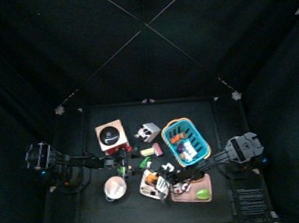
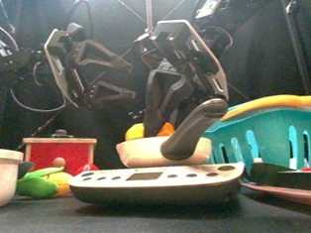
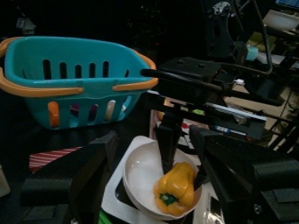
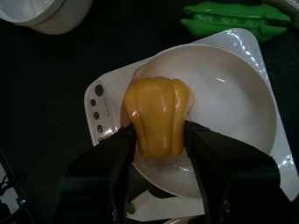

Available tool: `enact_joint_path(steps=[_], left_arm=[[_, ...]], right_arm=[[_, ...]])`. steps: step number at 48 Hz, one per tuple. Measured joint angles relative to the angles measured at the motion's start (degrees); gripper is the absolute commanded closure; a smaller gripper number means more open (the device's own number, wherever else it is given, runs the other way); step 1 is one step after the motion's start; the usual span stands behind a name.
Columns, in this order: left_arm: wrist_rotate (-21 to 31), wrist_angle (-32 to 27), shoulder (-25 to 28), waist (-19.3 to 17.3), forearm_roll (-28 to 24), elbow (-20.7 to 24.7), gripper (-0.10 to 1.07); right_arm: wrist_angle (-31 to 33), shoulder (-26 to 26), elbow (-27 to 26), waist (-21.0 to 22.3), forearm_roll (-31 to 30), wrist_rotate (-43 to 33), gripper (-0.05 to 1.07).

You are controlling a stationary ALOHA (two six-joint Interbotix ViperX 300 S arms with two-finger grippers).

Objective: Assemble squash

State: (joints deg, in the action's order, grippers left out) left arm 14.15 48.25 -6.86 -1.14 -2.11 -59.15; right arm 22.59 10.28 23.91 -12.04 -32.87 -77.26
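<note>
Right claw [image 4: 163, 166] straddles the yellow squash piece [image 4: 158, 116] lying in the white bowl [image 4: 239, 96] on the kitchen scale [image 2: 156, 181], jaws spread and not yet clenched. To grip well, it should descend squarely, centre the piece, then close gently so it cannot slide against the bowl; left claw [image 3: 149, 188] rests released nearby.

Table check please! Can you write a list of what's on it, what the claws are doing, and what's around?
Surface: black table.
Job's things: yellow squash piece lying in the white bowl on a kitchen scale.
Clutter: teal basket, red box, green toy vegetable, second white bowl.
Claws: right claw open, straddling the squash piece; left claw raised near the red box, apart.
Cables: along the robot arms.
Surroundings: black curtains.
</note>
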Motion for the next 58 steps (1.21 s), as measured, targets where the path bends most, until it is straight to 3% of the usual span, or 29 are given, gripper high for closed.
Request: enact_joint_path(steps=[58], left_arm=[[-0.1,-0.4,0.1,-0.1,0.0,0.0,-0.02]], right_arm=[[0.0,0.4,-0.5,0.7,0.6,0.0,0.23]])
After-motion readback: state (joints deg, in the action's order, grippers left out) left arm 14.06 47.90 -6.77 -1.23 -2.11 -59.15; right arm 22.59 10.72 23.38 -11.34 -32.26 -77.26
